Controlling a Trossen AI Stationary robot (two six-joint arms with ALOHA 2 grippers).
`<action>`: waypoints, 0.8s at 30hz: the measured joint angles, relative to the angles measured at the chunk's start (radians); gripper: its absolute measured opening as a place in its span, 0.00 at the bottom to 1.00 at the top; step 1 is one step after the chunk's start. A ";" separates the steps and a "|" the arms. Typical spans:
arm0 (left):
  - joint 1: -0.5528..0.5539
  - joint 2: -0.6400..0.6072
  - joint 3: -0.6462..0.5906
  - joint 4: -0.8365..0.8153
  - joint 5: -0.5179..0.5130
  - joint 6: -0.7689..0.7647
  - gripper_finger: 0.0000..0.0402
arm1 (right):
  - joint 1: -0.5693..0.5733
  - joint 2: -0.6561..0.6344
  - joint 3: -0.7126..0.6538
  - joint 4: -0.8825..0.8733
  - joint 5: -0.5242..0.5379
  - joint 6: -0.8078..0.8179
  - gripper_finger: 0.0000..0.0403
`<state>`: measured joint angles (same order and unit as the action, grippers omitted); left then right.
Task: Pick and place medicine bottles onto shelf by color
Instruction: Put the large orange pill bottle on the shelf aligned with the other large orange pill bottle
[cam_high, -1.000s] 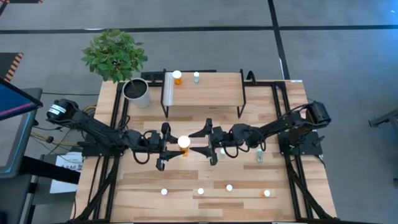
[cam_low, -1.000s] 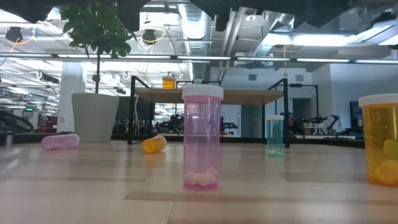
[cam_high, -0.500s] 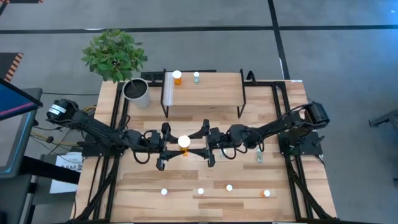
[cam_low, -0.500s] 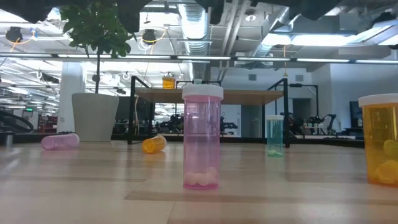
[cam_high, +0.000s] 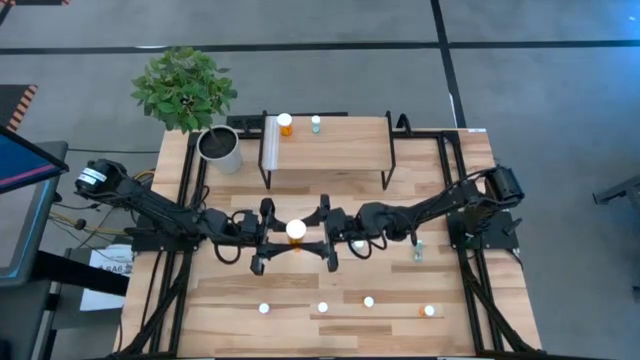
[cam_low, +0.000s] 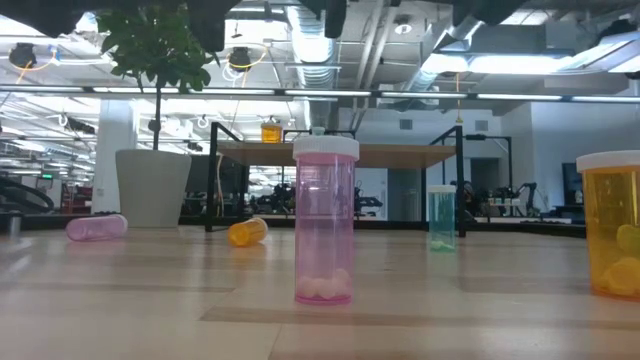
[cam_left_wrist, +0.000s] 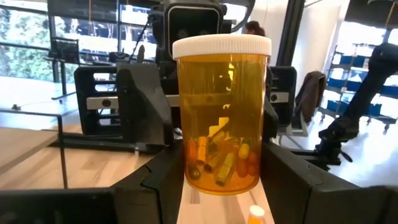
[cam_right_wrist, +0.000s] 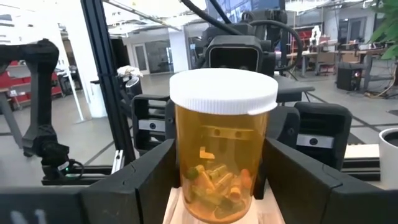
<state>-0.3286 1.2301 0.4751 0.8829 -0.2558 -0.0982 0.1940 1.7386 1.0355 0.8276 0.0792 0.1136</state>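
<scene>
Standing upright in front of the shelf (cam_high: 325, 142), a large orange bottle (cam_high: 296, 231) with a white cap and mixed pills sits clamped in the left gripper (cam_high: 268, 236), the right gripper (cam_high: 326, 232) spread wide around it. Nearer, a pink bottle (cam_low: 324, 221) stands; left of the shelf, a potted plant (cam_high: 190, 95).

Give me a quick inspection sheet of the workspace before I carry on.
Surface: wooden table, bare planks at the front.
Job's things: large orange bottle upright mid-table between both grippers; small orange bottle and teal bottle on the shelf; four bottles along the front edge.
Clutter: plant pot.
Grippers: left gripper shut on the large orange bottle; right gripper fingers open around it.
Cables: loose bundle off the table's left.
Surroundings: grey floor.
</scene>
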 joint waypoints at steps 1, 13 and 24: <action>0.000 0.000 0.000 -0.001 0.000 0.000 0.41 | 0.000 0.000 0.000 -0.001 0.000 0.002 0.65; 0.000 -0.002 0.000 -0.014 -0.002 -0.031 0.48 | 0.000 0.000 0.000 0.001 0.000 -0.001 0.47; 0.000 -0.007 0.000 -0.067 -0.046 -0.044 0.61 | -0.008 0.001 -0.001 -0.043 0.001 -0.009 0.49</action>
<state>-0.3290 1.2232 0.4756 0.8157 -0.3018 -0.1419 0.1856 1.7393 1.0348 0.7842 0.0803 0.1051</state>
